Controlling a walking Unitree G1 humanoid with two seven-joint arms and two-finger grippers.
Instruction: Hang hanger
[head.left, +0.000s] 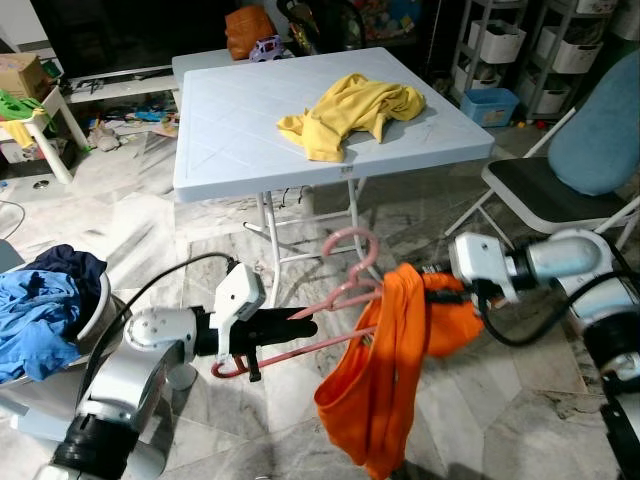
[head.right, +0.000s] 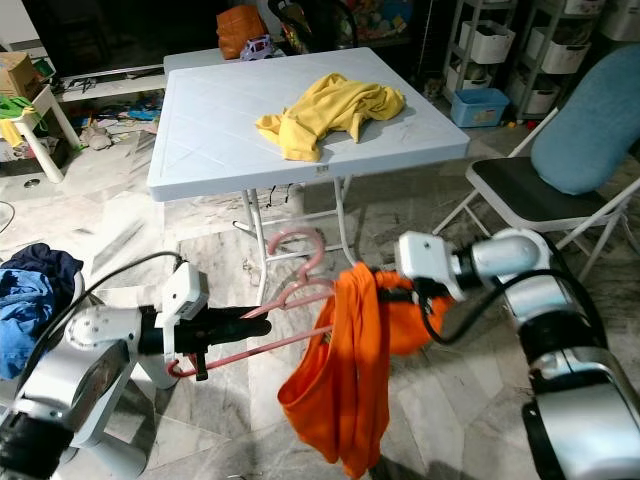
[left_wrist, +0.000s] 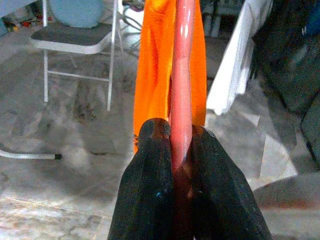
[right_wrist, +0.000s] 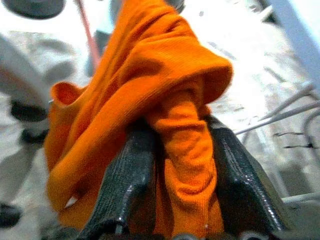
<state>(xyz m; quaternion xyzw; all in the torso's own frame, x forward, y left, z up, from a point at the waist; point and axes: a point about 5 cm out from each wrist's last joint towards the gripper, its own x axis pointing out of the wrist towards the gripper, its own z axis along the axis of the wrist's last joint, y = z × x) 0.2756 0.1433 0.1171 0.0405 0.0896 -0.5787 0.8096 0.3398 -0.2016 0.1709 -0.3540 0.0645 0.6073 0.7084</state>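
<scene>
Two grippers are engaged at mid-height above the marble floor. Left gripper is extended to the robot's front, its black fingers closed tight on one end of the pink hanger; the left wrist view confirms the pink bar pinched between both pads. Hanger lies roughly level but tilted, hook uppermost, pointing toward the white folding table. Hanger is in the air, in front of the table and below its top, not hung on anything.

Orange garment is draped over the hanger's far end and hangs down in a long fold toward the floor. Right gripper reaches in from the robot's right, fingers closed on a bunched wad of the orange cloth; the right wrist view shows fabric packed between them.

Yellow garment lies crumpled on the table top. Folding chair with blue back stands at the robot's right. Blue clothing is heaped in a container at the robot's left.
</scene>
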